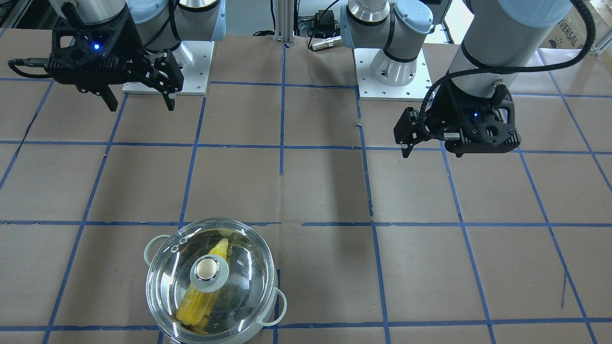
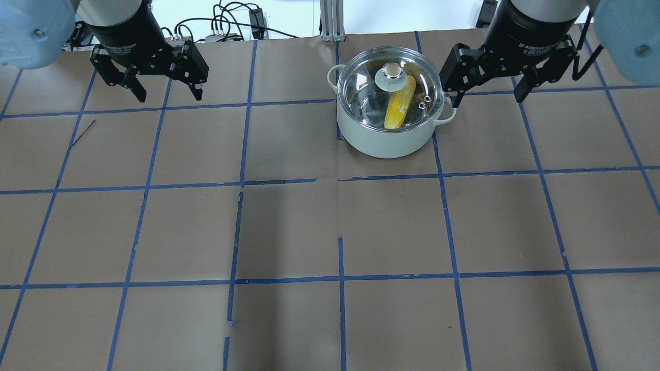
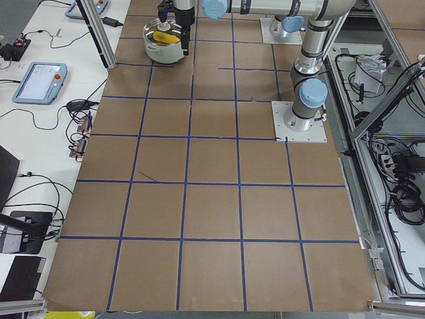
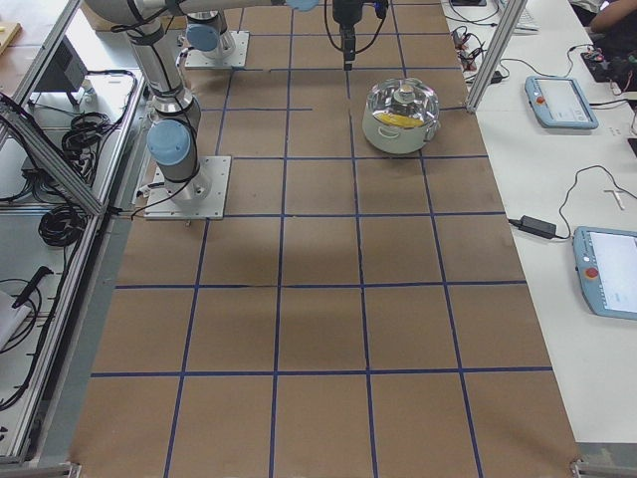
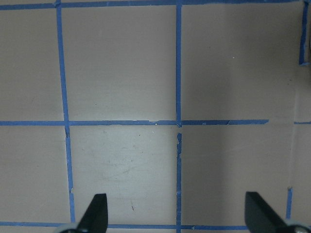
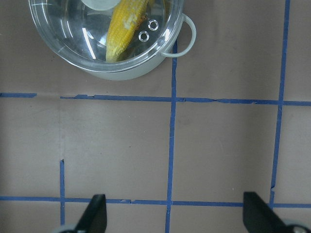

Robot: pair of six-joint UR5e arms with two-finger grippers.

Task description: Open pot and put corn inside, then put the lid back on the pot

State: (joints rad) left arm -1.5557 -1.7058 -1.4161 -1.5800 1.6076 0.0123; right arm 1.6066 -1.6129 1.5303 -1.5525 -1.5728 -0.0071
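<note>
The pot [image 2: 386,144] stands on the brown table, far from the robot bases and on my right side. The glass lid [image 2: 366,93] sits on it, closed, with its pale knob [image 1: 208,268] on top. The yellow corn [image 2: 399,105] lies inside the pot under the lid, and it also shows in the front view [image 1: 193,301] and the right wrist view [image 6: 124,26]. My right gripper [image 2: 489,98] is open and empty, raised above the table on the robot's side of the pot. My left gripper [image 2: 169,95] is open and empty, far from the pot over bare table.
The table is covered in brown paper with a blue tape grid. The two arm base plates [image 1: 167,67] [image 1: 389,71] sit at the robot side. Tablets [image 4: 560,100] and cables lie on the white bench beyond the table's far edge.
</note>
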